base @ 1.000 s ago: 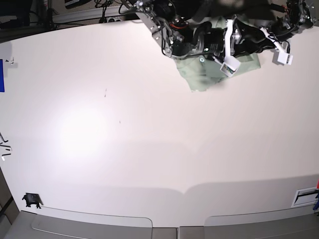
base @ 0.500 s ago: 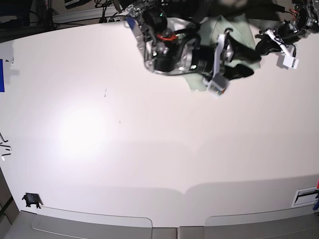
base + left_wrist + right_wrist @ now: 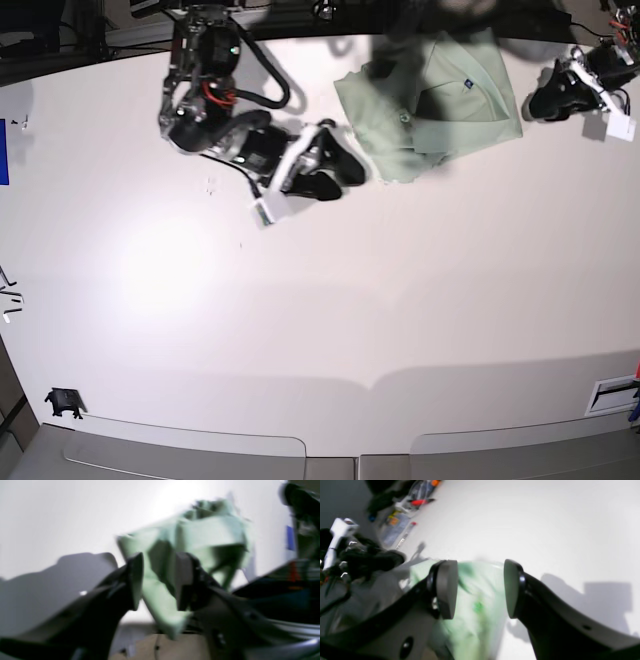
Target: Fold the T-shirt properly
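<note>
T-shirt, one and pale sage green, lay at the far side of the white tabletop, right of centre in the base view. It was rumpled, with part of the cloth doubled over itself and dark creases running between the layers. Two small dark spots showed on it in the base view (too tiny there to name).

Two grippers flanked it, and neither held cloth. The right gripper stood on the base view's left, just beside the shirt's left edge, its two black fingers wide apart. Whether it touched the fabric, I could not tell. The left gripper was on the base view's right, near the shirt's right edge but apart from it, its two fingers also parted, with a clear gap between them in the left wrist view.

One small black object sat at the tabletop's near left corner, and one blue item showed at the left edge, farther back (cut off by the frame).
</note>
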Robot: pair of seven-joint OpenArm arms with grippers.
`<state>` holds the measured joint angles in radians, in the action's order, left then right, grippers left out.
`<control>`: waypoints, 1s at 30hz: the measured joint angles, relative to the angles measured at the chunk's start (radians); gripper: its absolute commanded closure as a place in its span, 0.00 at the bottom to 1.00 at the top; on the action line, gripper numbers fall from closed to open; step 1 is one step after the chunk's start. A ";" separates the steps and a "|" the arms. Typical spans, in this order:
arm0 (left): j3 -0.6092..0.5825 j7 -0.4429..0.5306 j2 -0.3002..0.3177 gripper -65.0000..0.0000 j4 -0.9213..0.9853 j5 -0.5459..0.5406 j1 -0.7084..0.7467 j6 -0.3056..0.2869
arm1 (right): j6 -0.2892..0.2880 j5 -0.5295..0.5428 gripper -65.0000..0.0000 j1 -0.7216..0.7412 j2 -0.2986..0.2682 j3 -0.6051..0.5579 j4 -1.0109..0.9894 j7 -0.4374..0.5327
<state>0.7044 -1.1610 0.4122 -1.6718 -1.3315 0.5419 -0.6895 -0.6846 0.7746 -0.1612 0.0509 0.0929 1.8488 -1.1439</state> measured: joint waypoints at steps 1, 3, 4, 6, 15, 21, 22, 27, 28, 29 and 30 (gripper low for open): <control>-0.004 0.001 -0.006 0.53 0.000 -0.015 0.022 0.000 | -0.001 0.029 0.57 -0.011 -0.010 0.021 0.000 -0.011; -0.019 -0.008 -0.015 0.48 0.000 -0.021 0.067 0.000 | -0.003 0.068 0.57 -0.038 -0.022 0.060 0.000 -0.031; -0.031 -0.007 -0.018 0.47 0.000 -0.019 0.084 0.000 | -0.004 0.073 0.57 -0.051 -0.030 0.076 0.000 -0.029; -0.061 -0.001 -0.019 0.47 0.000 -0.019 0.108 0.000 | -0.005 0.093 0.57 -0.069 -0.031 0.105 0.000 -0.035; -0.201 0.010 -0.084 0.53 0.000 0.063 0.123 0.000 | -0.005 0.120 0.57 -0.080 -0.031 0.129 0.000 -0.047; -0.285 0.058 -0.094 0.53 0.000 0.127 0.122 0.000 | -0.005 0.119 0.57 -0.080 -0.031 0.130 0.000 -0.047; -0.287 0.069 -0.093 0.53 0.000 0.161 0.119 0.005 | -0.005 0.120 0.57 -0.080 -0.031 0.130 0.000 -0.047; -0.286 0.135 -0.093 0.63 0.000 0.215 0.117 0.054 | -0.005 0.120 0.57 -0.080 -0.031 0.130 0.000 -0.047; -0.286 0.136 -0.093 0.68 0.000 0.215 0.117 0.054 | -0.005 0.119 0.57 -0.080 -0.031 0.130 0.000 -0.047; -0.286 0.135 -0.093 0.74 0.000 0.215 0.117 0.054 | -0.005 0.119 0.57 -0.080 -0.031 0.130 0.000 -0.047; -0.286 0.135 -0.093 0.81 0.000 0.215 0.117 0.054 | -0.005 0.120 0.57 -0.080 -0.031 0.130 0.000 -0.045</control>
<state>0.4179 -1.0256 0.3187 -1.6718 -1.1164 0.6590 -0.6357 -0.6891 0.8944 -0.2413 0.0196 0.2226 1.8488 -1.1893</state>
